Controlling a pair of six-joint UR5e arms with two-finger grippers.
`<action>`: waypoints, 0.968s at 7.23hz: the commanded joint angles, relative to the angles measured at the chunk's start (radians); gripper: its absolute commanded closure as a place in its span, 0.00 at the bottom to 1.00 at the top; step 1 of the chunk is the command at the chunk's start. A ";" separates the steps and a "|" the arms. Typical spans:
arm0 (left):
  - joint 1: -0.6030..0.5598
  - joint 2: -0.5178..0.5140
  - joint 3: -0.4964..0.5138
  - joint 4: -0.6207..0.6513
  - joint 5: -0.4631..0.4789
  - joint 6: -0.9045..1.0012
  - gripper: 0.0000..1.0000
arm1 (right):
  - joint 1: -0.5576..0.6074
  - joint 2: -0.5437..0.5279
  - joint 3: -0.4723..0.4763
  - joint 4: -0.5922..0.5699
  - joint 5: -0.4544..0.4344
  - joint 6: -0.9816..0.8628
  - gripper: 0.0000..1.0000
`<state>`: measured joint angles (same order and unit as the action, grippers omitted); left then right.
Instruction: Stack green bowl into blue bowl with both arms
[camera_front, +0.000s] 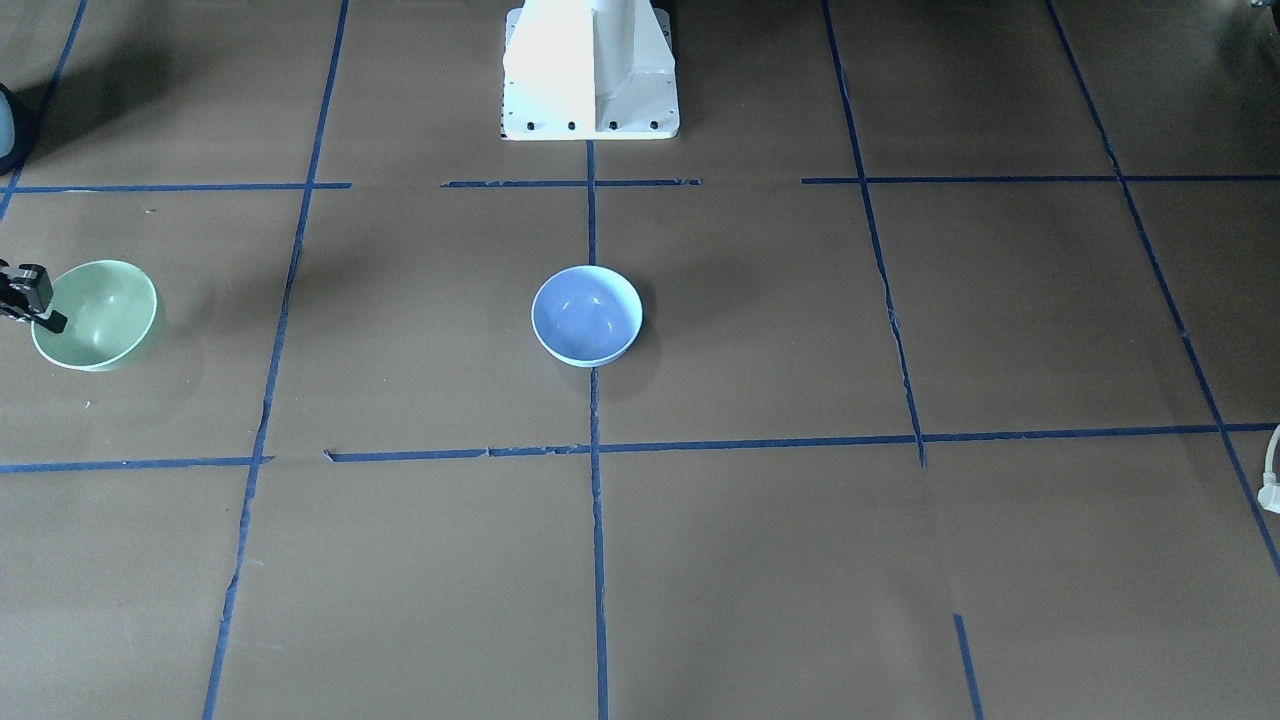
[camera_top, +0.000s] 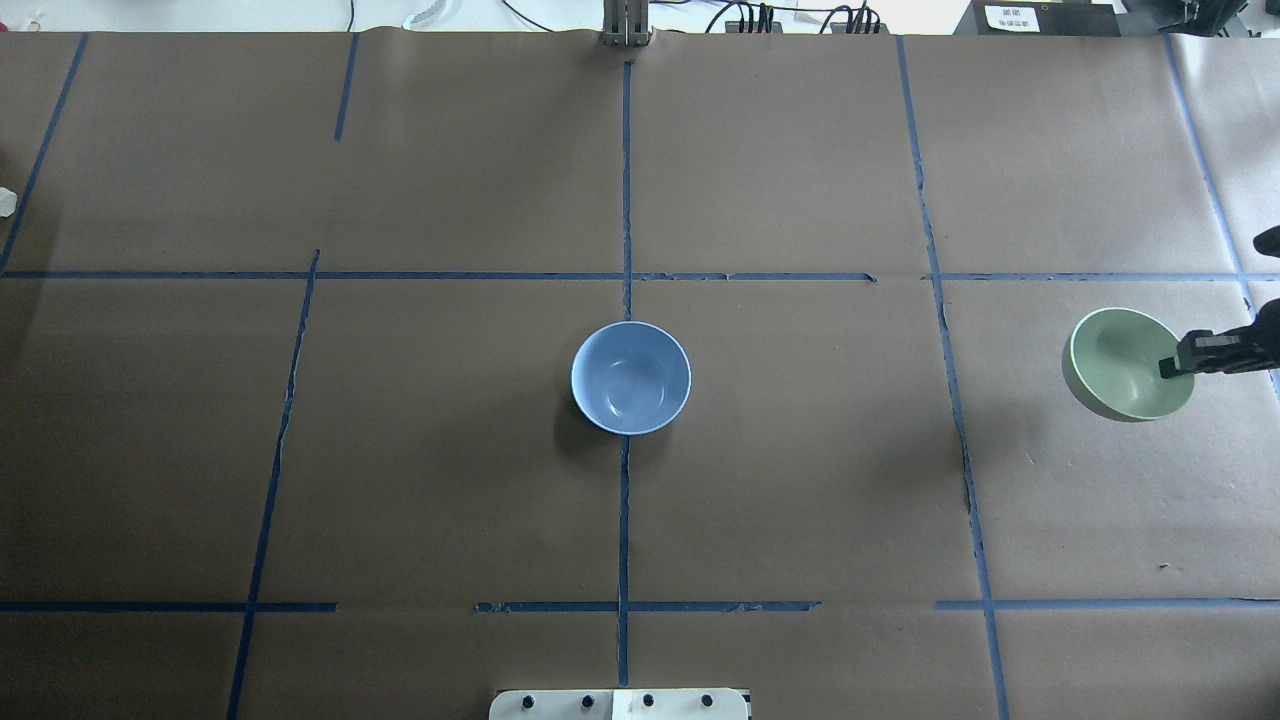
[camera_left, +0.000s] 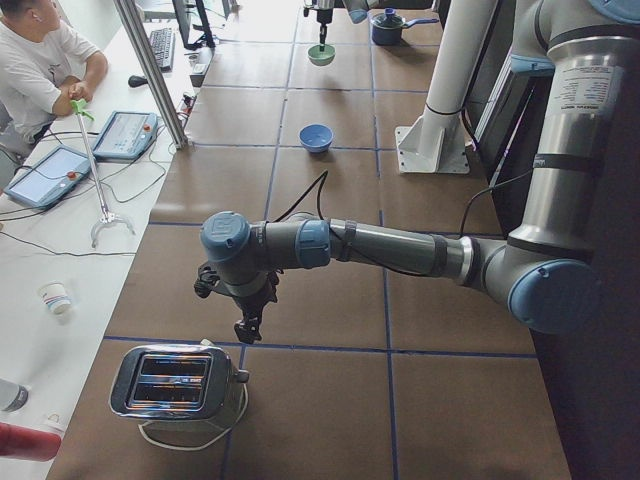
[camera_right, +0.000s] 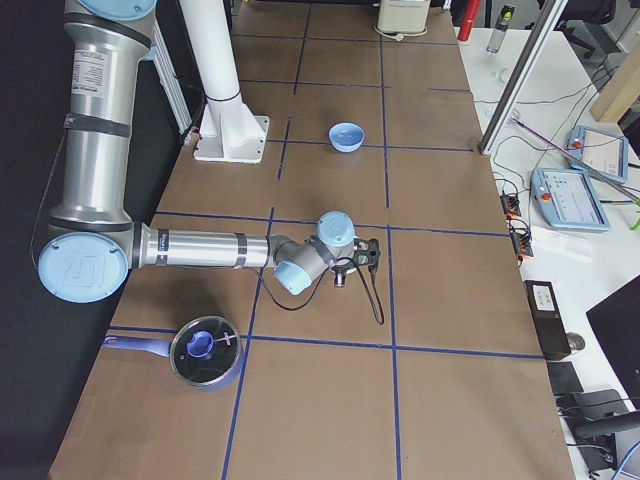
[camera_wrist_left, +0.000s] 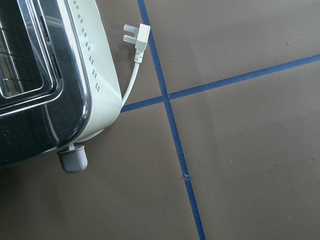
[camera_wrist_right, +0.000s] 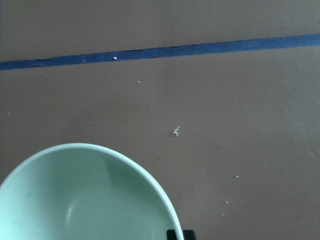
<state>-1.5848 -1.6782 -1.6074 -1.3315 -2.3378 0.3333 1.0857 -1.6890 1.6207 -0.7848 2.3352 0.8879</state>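
I am gripping the green bowl (camera_top: 1120, 365) by its rim, out near my right end of the table (camera_top: 800, 480), just beside the overhead view's right margin. My right gripper (camera_top: 1168, 367) is pinching the part of the rim farthest from the table's centre. One finger is reaching inside the bowl and the other is pressing outside. The bowl is lifted off the paper. The gripper is pointing nearly straight down.

The blue bowl (camera_top: 630, 377) is sitting upright at the table's middle, on a blue tape line (camera_top: 624, 500), well apart from the green one. A broad stretch of brown paper, crossed by another tape line, is lying between them. The white pedestal (camera_front: 590, 70) is standing behind the blue bowl, apart from it.

My left arm (camera_left: 400, 245) is stretching out level over my left end. My left gripper (camera_left: 245, 325) is pointing down just beside a toaster (camera_left: 175, 385), and those jaws are open. The toaster's white plug (camera_wrist_left: 137, 37) is lying on the paper.
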 joint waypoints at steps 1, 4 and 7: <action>0.000 0.000 0.000 0.000 0.000 -0.003 0.00 | -0.090 0.191 0.091 -0.168 -0.016 0.242 1.00; 0.000 -0.001 0.001 0.000 -0.002 -0.017 0.00 | -0.316 0.588 0.186 -0.654 -0.214 0.513 1.00; 0.002 -0.003 0.000 0.000 -0.002 -0.026 0.00 | -0.527 0.834 0.096 -0.808 -0.430 0.808 0.98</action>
<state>-1.5841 -1.6802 -1.6074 -1.3315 -2.3393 0.3137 0.6371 -0.9208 1.7539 -1.5633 1.9734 1.5784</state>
